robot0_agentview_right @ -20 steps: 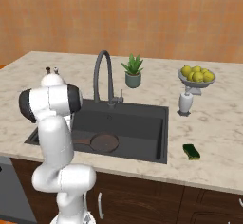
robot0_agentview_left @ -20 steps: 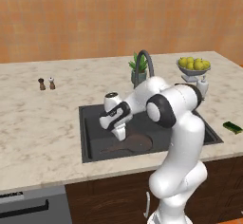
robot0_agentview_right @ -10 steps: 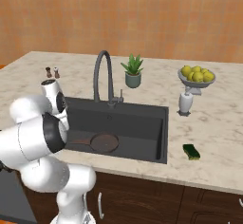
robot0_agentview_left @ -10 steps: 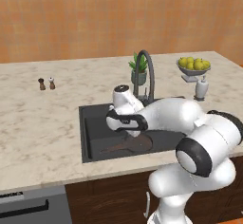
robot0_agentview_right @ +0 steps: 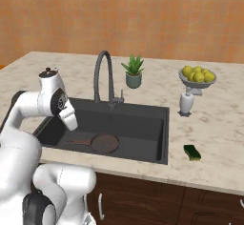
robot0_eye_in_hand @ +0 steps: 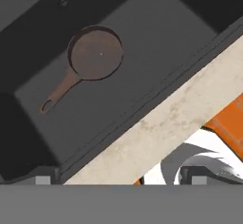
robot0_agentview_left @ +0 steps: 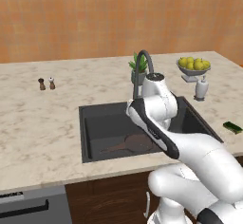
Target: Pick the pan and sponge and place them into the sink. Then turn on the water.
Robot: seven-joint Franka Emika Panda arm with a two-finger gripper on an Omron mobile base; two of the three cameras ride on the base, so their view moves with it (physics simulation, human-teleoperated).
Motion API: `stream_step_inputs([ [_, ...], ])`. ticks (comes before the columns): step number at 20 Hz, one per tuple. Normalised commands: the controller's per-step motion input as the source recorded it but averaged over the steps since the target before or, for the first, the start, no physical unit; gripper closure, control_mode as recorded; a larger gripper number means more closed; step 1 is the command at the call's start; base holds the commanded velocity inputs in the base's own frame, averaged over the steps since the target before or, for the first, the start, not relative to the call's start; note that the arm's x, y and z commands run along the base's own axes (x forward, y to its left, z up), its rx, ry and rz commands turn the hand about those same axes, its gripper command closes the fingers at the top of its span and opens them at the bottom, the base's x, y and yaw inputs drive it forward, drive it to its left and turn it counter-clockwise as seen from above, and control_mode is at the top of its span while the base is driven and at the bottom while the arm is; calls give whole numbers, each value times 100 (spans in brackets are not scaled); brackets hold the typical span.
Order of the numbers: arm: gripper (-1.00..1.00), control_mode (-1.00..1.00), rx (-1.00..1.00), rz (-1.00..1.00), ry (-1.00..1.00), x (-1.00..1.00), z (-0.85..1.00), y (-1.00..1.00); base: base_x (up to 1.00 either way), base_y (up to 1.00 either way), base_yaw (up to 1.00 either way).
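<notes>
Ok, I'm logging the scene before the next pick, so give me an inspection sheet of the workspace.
Surface: marble counter, a few things around the sink.
Job's things: pan lies flat on the sink floor; sponge on the counter right of the sink; no water at the faucet.
Clutter: potted plant, fruit bowl, white bottle, two shakers.
Grippers: gripper open, holding nothing, above the sink's front edge.
Cables: nothing seen.
Surroundings: orange wall, dark wood cabinets.
</notes>
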Motion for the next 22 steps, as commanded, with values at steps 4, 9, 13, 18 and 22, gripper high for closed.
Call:
stream_step_inputs([
  [4,-100,-100,-3,41,-1,-100,74,-80,0,0,0],
  [9,-100,-100,-3,41,1,-86,35,-90,0,0,0],
  [13,-100,-100,0,22,21,-13,3,-100,0,0,0],
  [18,-100,-100,0,4,41,4,0,-100,0,0,0],
  [22,-100,-100,0,0,51,36,0,-100,0,0,0],
])
